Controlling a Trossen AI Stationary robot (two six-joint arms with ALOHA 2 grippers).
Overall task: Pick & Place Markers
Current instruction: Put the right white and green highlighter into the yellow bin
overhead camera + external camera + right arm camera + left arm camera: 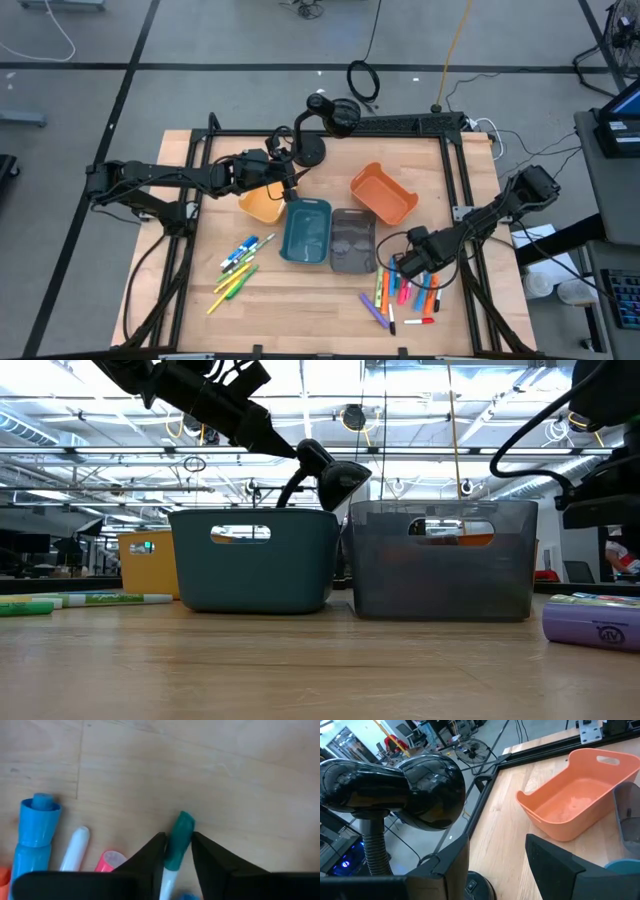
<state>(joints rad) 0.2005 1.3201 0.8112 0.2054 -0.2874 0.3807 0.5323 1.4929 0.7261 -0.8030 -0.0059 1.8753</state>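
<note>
Markers lie in two heaps on the table: a green, yellow and blue one (238,268) near the left front, and a mixed one (405,295) near the right front. My right gripper (398,268) is low over the far edge of the right heap, shut on a white marker with a teal cap (178,836). My left gripper (497,865) is open and holds nothing. It hovers (290,180) between the yellow bin (262,205) and the black lamp (415,785). My right gripper pinches the white marker between its two fingers, on the teal cap (175,851). The marker runs roughly along the fingers, and the cap tip (186,818) sticks out past the fingertips. The fingers point down at the table. Whether the marker is lifted clear, I cannot tell.
Four bins stand in the middle of the table: yellow, teal (307,232), grey (352,240) and orange (384,193). A black lamp on a stand (322,125) is at the far edge. Blue (35,835), white and pink markers lie beside the right gripper. Bare wood lies along the near edge.
</note>
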